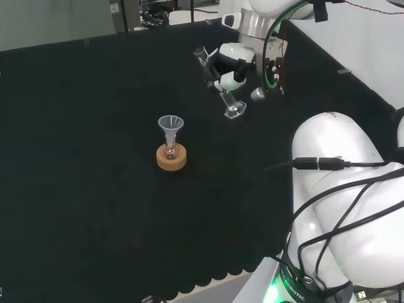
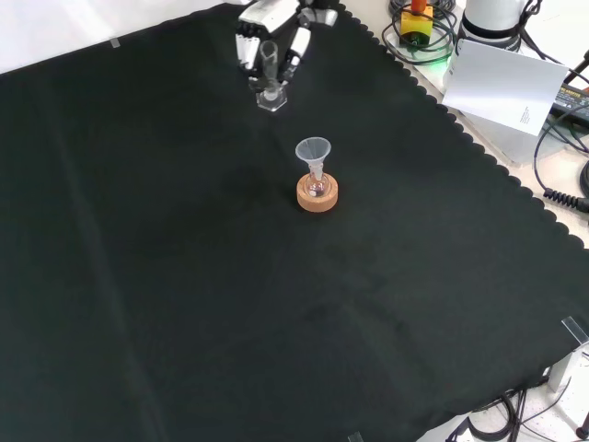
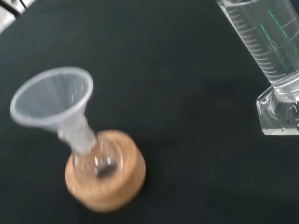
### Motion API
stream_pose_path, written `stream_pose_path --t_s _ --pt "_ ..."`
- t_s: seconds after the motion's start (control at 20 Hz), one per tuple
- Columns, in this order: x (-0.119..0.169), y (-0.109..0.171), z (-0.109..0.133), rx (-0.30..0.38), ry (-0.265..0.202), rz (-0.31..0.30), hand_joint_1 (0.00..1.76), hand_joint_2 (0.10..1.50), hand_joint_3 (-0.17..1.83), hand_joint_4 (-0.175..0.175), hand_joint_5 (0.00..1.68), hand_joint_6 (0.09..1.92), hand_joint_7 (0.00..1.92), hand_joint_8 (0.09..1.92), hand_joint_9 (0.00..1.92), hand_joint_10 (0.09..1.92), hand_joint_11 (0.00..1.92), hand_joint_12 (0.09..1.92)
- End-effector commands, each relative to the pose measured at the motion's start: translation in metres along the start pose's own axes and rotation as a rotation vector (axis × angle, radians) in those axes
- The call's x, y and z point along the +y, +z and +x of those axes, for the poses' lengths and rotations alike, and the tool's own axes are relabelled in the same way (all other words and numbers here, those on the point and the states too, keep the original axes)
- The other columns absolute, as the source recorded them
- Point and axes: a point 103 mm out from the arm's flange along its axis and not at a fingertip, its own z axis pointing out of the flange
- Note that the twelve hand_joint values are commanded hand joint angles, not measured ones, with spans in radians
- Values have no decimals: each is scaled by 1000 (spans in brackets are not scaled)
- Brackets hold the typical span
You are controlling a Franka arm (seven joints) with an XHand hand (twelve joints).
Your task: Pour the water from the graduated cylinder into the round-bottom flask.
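Observation:
A clear graduated cylinder [image 1: 219,85] hangs tilted above the cloth, its hexagonal foot [image 1: 234,109] lower and its mouth up to the left in the head view. My hand [image 1: 228,68] is shut on it, fingers curled round the tube. In the front view the hand [image 2: 276,37] holds the cylinder [image 2: 270,78] near the top, beyond the flask. A small round-bottom flask [image 1: 170,152] sits on a cork ring [image 1: 172,158] with a plastic funnel [image 1: 170,126] in its neck. The wrist view shows the funnel [image 3: 53,100], the flask [image 3: 98,161], the cork ring [image 3: 107,186] and the cylinder's scale [image 3: 268,42] close by.
The arm's white links [image 1: 341,202] stand at the right of the head view. The cloth's scalloped edge [image 2: 479,138] runs along the right of the front view, with a white box [image 2: 506,83] and cables beyond it.

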Motion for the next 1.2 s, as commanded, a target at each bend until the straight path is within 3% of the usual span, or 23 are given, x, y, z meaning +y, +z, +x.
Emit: stream_pose_path --t_s 0.05,0.3,0.55,0.75,1.2 --pt "-40 13 9 -100 77 166 1135 1167 -5 -175 899 1134 1131 437 1297 151 1152 856" --pt "-37 21 11 -146 79 299 1137 1162 -6 -175 909 1118 1142 429 1304 144 1155 852" --pt "-30 29 16 -212 73 393 1138 1161 -6 -175 911 1116 1148 427 1308 142 1156 851" --pt "-26 28 20 -260 99 464 1138 1161 -6 -175 912 1115 1149 425 1310 141 1155 850" --pt "-29 24 23 -327 124 543 1139 1160 -6 -175 914 1111 1155 421 1319 139 1155 848"
